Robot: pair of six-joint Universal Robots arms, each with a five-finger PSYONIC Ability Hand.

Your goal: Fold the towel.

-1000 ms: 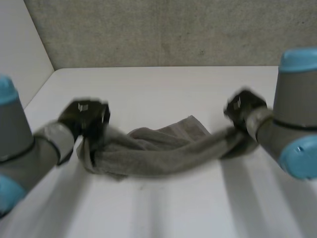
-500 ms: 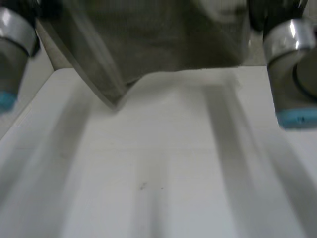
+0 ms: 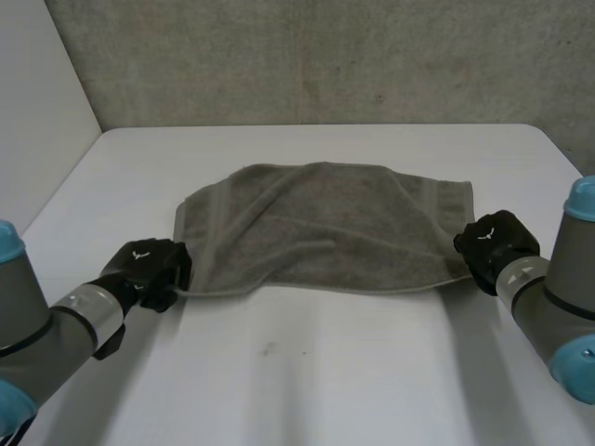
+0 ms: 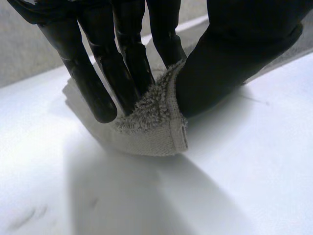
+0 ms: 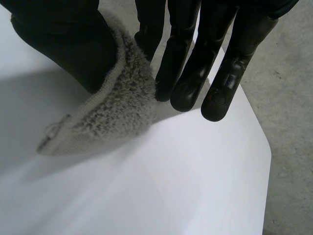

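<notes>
Two towel corners pinched: left hand, right hand; white table, grey wall

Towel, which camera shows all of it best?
The head view: the towel's far part lies on the table, its near edge held up by both hands. Each wrist view shows one corner, pinched by the left hand and the right hand.
</notes>
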